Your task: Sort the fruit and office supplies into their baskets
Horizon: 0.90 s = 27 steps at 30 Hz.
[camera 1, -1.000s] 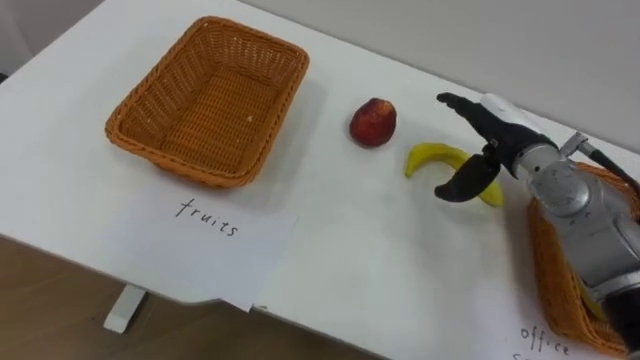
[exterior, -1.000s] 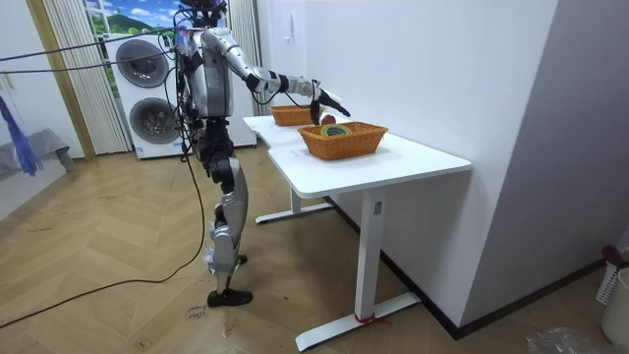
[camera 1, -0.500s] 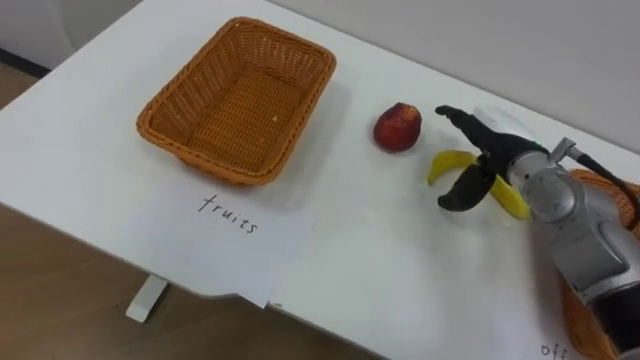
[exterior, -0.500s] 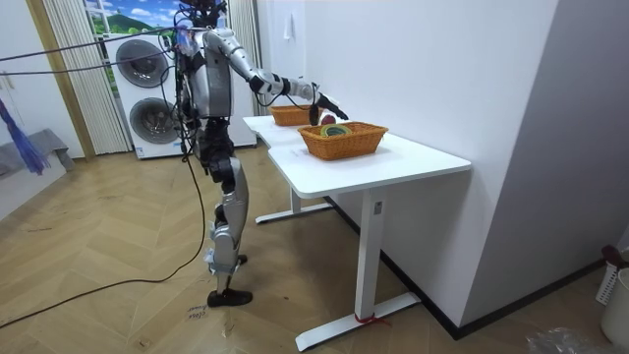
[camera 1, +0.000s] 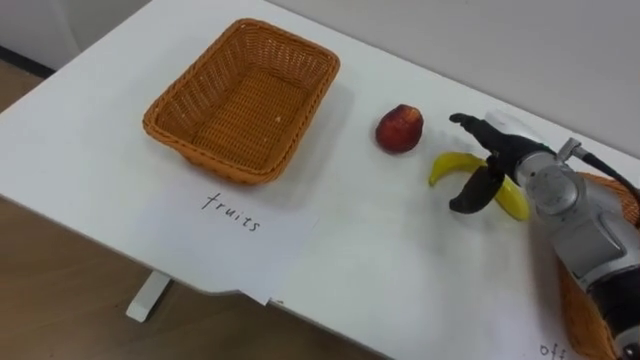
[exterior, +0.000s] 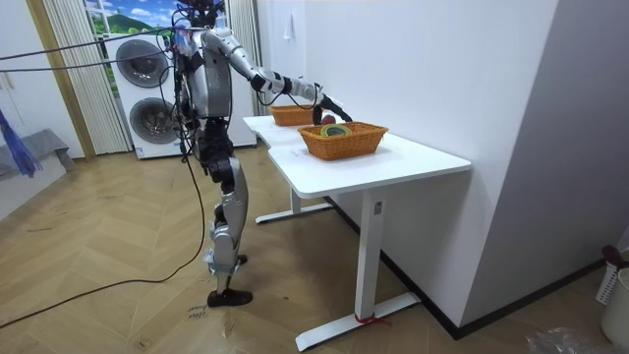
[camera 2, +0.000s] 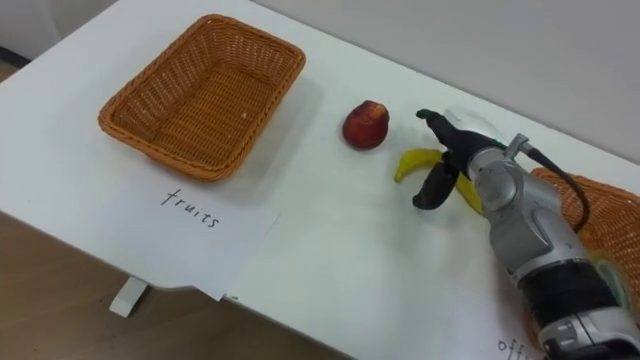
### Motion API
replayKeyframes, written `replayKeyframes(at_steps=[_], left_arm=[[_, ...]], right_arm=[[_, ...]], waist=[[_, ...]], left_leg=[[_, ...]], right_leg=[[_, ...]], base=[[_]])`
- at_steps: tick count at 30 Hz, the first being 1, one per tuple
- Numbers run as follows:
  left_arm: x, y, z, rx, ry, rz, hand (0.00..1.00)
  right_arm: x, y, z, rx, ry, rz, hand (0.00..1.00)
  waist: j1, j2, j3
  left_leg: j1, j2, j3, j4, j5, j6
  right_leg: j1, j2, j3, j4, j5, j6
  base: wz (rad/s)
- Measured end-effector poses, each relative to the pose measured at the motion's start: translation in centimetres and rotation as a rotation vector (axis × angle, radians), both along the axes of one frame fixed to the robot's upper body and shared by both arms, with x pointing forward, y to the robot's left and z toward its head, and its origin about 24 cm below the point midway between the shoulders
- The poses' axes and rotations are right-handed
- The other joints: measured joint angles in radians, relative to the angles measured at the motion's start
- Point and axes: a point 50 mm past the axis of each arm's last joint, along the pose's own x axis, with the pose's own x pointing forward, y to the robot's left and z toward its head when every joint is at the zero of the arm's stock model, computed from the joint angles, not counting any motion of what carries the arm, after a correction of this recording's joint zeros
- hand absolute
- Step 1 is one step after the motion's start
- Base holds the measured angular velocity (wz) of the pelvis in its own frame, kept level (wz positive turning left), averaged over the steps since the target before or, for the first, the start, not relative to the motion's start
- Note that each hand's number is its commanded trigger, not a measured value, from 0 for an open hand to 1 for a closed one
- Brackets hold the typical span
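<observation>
The right hand (camera 1: 497, 152) hangs over the banana (camera 1: 445, 165) on the table (camera 1: 380, 250), fingers spread open astride it, perhaps just touching. A peach (camera 1: 400, 128) lies between banana and basket (camera 1: 212, 168).

The two eye views look steeply down from the robot's head, close over the white desk (camera 1: 400, 260), set slightly apart (the right eye's picture puts everything a little further toward nine o'clock). Both share the wicker basket (camera 1: 245, 100) at ten o'clock and the right robot hand (camera 1: 505, 155) at three o'clock. The room view stands well off on the floor, facing the desk obliquely, with the whole standing robot at its ten o'clock.
</observation>
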Motion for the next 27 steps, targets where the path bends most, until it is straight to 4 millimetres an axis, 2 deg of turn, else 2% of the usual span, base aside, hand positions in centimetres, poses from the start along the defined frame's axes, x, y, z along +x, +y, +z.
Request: replayKeyframes(at_steps=[13,19,27], left_arm=[[-0.25,-0.08,-0.2,-0.025,0.019,0.0,0.0],[-0.38,-0.12,-0.29,-0.039,0.029,-0.001,0.0],[-0.53,-0.16,-0.43,-0.042,0.042,0.002,0.0]], right_arm=[[-0.05,-0.63,-0.83,-0.011,0.042,-0.026,0.0],[0.03,-0.51,-0.9,-0.017,0.048,-0.02,0.0],[0.07,-0.46,-1.07,0.019,0.056,-0.024,0.0]], waist=[[0.0,0.0,0.0012],[-0.001,-0.002,0.0052],[-0.001,-0.001,0.007]], left_leg=[[0.0,0.0,0.0,0.0,0.0,0.0],[0.0,0.0,-0.001,0.0,0.0,0.0],[-0.005,0.0,-0.006,0.003,0.0,0.0]], right_leg=[[0.002,0.0,-0.004,0.0,0.0,0.0],[0.001,0.0,-0.006,0.0,0.0,0.0],[0.002,-0.001,-0.026,0.0,0.0,0.0]], base=[[0.0],[0.0],[0.01]])
